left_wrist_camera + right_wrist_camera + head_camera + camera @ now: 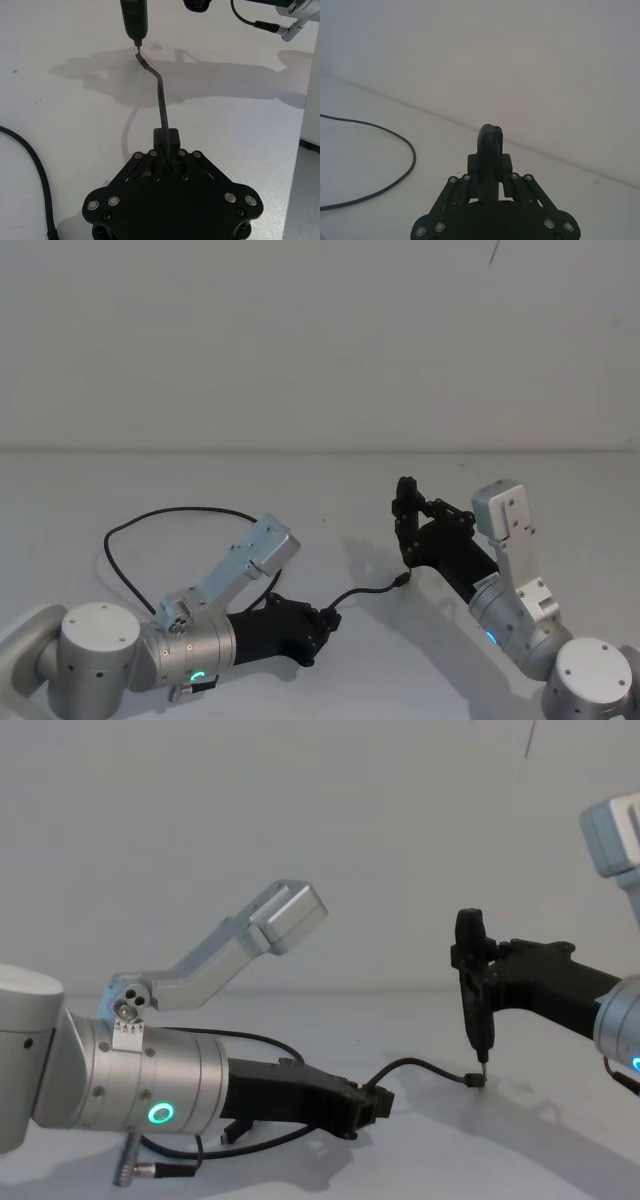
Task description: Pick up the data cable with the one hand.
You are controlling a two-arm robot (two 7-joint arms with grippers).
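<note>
White tabletop (300,480) carries the data cable (150,515) in a loose loop, one end pinched in the left gripper (328,621) and a short length trailing toward the right gripper (405,502), whose fingers are closed on a black pen-like tool. To my eye the lift wants a slow, straight rise with the pinch kept firm, so the loop drags free without snagging.

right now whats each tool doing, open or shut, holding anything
Left tool: shut on the data cable, just off the table.
Right tool: shut, holding a black pen-like tool whose metal tip is by the cable's free plug.
</note>
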